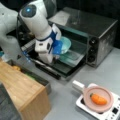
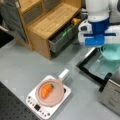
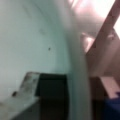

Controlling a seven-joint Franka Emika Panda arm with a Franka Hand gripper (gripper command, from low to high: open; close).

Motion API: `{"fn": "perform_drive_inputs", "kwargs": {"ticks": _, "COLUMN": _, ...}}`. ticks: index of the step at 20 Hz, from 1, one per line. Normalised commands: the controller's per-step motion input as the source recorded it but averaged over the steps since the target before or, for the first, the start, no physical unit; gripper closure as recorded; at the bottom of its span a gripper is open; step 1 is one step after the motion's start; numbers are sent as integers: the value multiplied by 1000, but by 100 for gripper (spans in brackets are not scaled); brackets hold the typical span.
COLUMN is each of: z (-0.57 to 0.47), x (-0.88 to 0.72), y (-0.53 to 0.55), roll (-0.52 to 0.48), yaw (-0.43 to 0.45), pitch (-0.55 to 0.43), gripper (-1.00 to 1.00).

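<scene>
- The white and blue robot gripper (image 1: 57,47) sits at the mouth of the open stainless-steel toaster oven (image 1: 100,30). It is closed on the rim of a pale teal round bowl (image 1: 64,44); in the wrist view a dark finger (image 3: 51,86) lies against the inside of the bowl's wall (image 3: 30,40), so the grip looks like a rim pinch.
- The bowl is held just above the oven's lowered glass door (image 1: 68,61), at the front edge of the cavity — part in, part out. In a front view the bowl (image 2: 112,52) hangs just under the gripper (image 2: 96,41), over the door (image 2: 100,66).
- Judged from this, the step in hand is handling the bowl at the oven opening; whether it is bound inward, outward or neither cannot be told.
- The next move depends on that, but whichever it is calls for gentle handling, since a rim pinch lets a bowl tilt easily.
- Nearby: a pink round pan (image 1: 98,98) with an orange carrot (image 1: 98,99) in it rests on a white induction hob (image 1: 110,111), well apart from the oven toward a front view's bottom right.
- A wooden cabinet (image 2: 50,22) with an open grey drawer (image 2: 60,41) stands beside the oven; small yellow and green items lie in the drawer, too blurred to name.
</scene>
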Motion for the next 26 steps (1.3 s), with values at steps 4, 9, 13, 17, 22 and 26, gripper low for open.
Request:
{"fn": "perform_drive_inputs", "kwargs": {"ticks": 4, "z": -135, "x": -131, "y": 24, "roll": 156, "yaw": -31, "pitch": -132, "gripper": 100}}
{"fn": "perform_drive_inputs", "kwargs": {"ticks": 9, "z": -152, "x": -136, "y": 36, "roll": 154, "yaw": -31, "pitch": -145, "gripper": 100}}
{"fn": "perform_drive_inputs", "kwargs": {"ticks": 13, "z": -181, "x": -143, "y": 58, "roll": 140, "yaw": -50, "pitch": -159, "gripper": 100}}
{"fn": "perform_drive_inputs", "kwargs": {"ticks": 17, "z": -199, "x": -145, "y": 91, "roll": 102, "yaw": -82, "pitch": -164, "gripper": -100}}
{"fn": "perform_drive_inputs", "kwargs": {"ticks": 22, "z": -176, "x": -137, "y": 128, "roll": 73, "yaw": -121, "pitch": -169, "gripper": -100}}
{"fn": "perform_drive_inputs", "kwargs": {"ticks": 26, "z": -158, "x": -125, "y": 179, "roll": 49, "yaw": -166, "pitch": -178, "gripper": -100}}
